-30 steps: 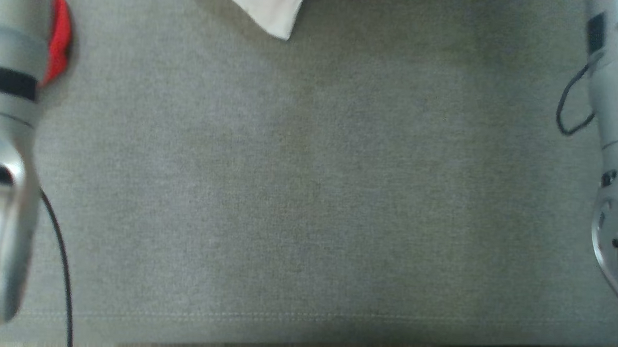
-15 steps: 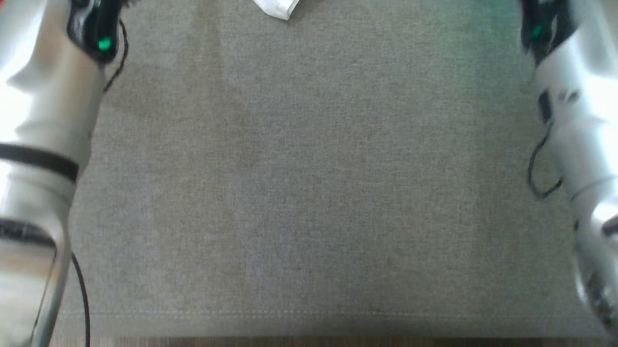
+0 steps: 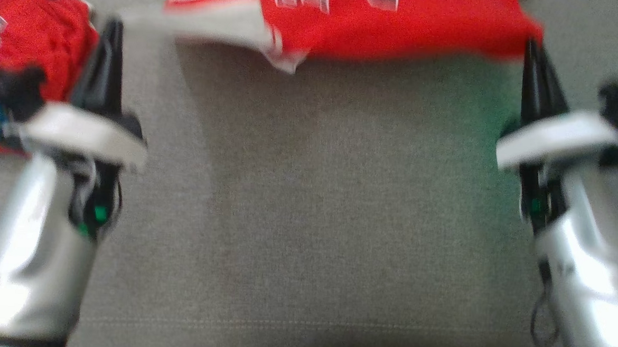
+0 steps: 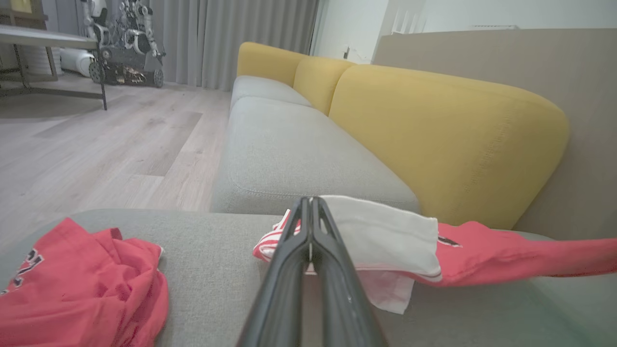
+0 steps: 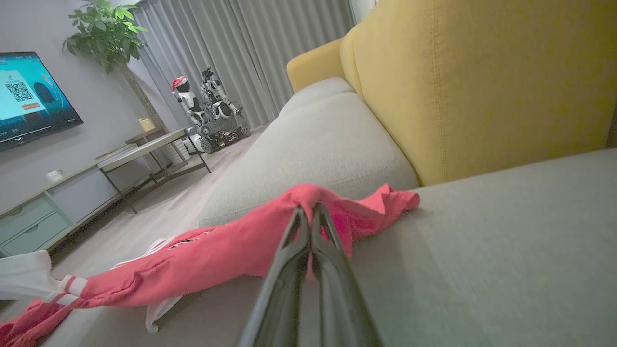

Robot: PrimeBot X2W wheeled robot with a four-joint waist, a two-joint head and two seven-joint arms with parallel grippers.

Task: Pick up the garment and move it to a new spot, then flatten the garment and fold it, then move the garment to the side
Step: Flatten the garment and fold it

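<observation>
Pinching the garment (image 3: 401, 19) at its white part, the left gripper (image 4: 309, 205) is closed. The right gripper (image 5: 308, 212), closed too, grips the red end.

Yellow backrests (image 4: 434, 135) line the grey sofa seat (image 4: 289, 144).

Bare cushion (image 3: 312, 205) is lying open between the two pairs of jaws; the garment (image 3: 401, 25) is stretching across their tips, blocking forward.
</observation>
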